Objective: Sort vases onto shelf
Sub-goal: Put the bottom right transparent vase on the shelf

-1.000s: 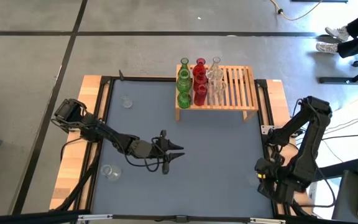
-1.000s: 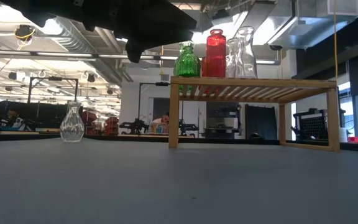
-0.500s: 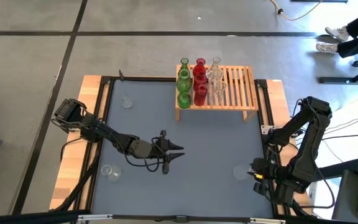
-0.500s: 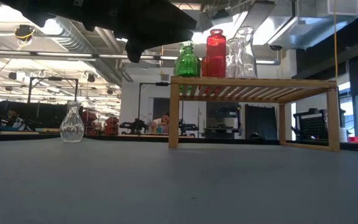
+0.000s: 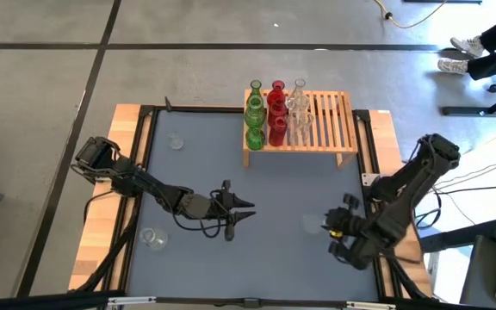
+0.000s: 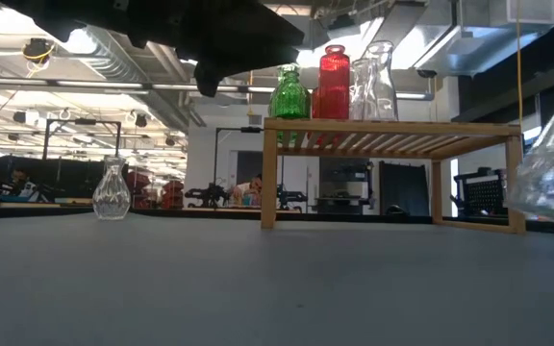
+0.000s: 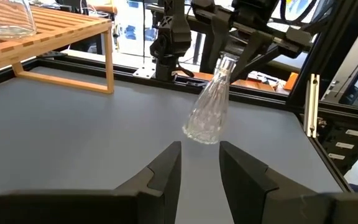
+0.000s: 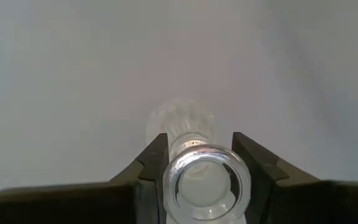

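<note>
Currently, a carry step is judged to be in hand: a clear, bottle-necked glass vase (image 7: 209,106) is gripped at its neck by the right gripper (image 8: 197,163), whose fingers are closed against the rim (the open mouth is seen from above in the right wrist view). In the left wrist view the vase is seen tilted, its ribbed, flared body hanging clear of the grey table mat (image 5: 231,172). In the high view the right gripper (image 5: 341,231) is placed over the near right part of the mat, well apart from the low light-wood slatted rack (image 5: 330,120) at the far edge.

The next move is judged to call for travel towards the rack, with the vase brought upright and set on the bare slats beside the clear vases (image 5: 298,112). Care is needed, since the green vases (image 5: 254,112) and red vases (image 5: 276,110) are packed closely in rows.

The left gripper (image 5: 241,209) is held over the middle of the mat, its fingers (image 7: 160,177) slightly parted with nothing between them. Two small clear vases, one (image 5: 176,140) far left and one (image 5: 151,237) near left, are not yet shelved.
</note>
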`<act>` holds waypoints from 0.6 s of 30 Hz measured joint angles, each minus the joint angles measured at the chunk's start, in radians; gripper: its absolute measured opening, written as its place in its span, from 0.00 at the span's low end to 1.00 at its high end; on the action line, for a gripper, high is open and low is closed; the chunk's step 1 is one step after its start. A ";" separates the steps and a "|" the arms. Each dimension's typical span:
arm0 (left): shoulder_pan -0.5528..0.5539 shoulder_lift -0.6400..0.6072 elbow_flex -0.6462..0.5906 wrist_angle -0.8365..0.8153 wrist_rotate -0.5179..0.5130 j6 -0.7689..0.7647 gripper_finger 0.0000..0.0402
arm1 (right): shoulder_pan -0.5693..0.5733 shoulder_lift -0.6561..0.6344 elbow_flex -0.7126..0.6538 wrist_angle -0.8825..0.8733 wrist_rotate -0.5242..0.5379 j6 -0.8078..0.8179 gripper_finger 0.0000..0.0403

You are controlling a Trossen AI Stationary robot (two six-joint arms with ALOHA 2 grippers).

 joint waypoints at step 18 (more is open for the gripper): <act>-0.036 0.000 0.000 -0.046 0.000 0.019 0.25 | -0.165 0.055 0.000 0.130 -0.094 -0.177 0.51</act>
